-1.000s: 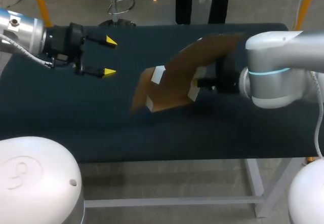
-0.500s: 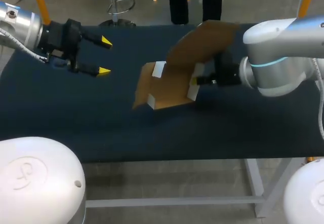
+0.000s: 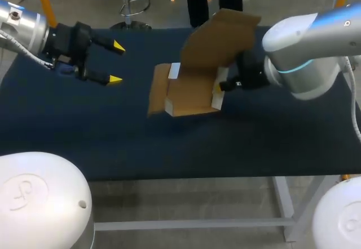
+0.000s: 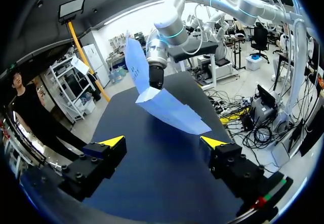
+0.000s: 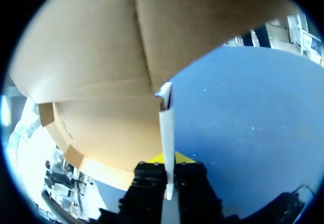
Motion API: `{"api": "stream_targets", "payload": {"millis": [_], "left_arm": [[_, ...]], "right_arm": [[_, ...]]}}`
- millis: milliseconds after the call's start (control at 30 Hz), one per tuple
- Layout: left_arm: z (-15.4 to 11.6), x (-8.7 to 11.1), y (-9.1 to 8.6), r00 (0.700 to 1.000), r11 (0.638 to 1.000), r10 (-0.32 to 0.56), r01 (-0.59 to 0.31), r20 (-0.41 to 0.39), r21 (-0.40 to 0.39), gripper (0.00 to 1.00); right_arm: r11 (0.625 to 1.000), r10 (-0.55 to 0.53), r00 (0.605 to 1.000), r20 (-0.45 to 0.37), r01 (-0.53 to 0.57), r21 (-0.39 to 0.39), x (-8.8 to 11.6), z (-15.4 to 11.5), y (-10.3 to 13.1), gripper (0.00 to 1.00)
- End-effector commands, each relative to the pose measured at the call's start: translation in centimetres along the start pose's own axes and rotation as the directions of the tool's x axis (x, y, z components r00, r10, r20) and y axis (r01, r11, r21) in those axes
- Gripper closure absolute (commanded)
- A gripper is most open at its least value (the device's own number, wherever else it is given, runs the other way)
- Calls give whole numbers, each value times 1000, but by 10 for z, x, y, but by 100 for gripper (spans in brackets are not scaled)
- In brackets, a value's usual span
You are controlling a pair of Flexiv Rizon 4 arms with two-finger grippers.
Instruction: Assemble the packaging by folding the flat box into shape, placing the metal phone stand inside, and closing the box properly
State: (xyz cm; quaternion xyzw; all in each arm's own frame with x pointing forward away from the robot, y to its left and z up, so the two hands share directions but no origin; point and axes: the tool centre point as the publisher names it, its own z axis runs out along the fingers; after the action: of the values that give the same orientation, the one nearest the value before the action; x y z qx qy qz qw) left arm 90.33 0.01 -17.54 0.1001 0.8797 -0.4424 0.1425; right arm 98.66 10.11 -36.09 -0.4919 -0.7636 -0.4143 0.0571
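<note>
A brown cardboard box (image 3: 192,94), partly unfolded with white inner edges, sits mid-table, its large flap (image 3: 217,40) raised toward the far edge. My right gripper (image 3: 221,85) is shut on the box's right side panel. In the right wrist view that thin white-edged panel (image 5: 166,117) stands pinched between the right gripper (image 5: 167,181) fingers, with the brown cardboard (image 5: 101,57) ahead. My left gripper (image 3: 116,63) hovers open to the left of the box, apart from it. From the left wrist, the box (image 4: 169,110) lies ahead of the open left gripper (image 4: 163,142). No metal phone stand is visible.
The table (image 3: 67,125) is covered in dark blue cloth. Its front edge (image 3: 186,176) runs across the lower part of the head view. My right arm's elbow (image 3: 299,63) hangs over the table's right side.
My right arm has turned the box slightly, its large flap still up toward the far edge, and the base now lies flatter. The left gripper drew back slightly to the left, still open.
</note>
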Motion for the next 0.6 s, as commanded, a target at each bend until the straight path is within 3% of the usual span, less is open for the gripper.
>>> {"api": "stream_targets", "payload": {"millis": [33, 333, 600], "left_arm": [[4, -7, 5, 999, 1000, 2, -3, -45, -15, 0], [1, -7, 18, 999, 997, 21, -24, -46, -76, 0], [-3, -4, 25, 998, 993, 29, -34, -47, -113, 0]], "right_arm": [[982, 31, 999, 28, -36, 183, 2, -4, 5, 100], [955, 93, 993, 73, -109, 275, -1, -2, 1, 100], [930, 172, 976, 130, -204, 305, 4, -3, -9, 100]]}}
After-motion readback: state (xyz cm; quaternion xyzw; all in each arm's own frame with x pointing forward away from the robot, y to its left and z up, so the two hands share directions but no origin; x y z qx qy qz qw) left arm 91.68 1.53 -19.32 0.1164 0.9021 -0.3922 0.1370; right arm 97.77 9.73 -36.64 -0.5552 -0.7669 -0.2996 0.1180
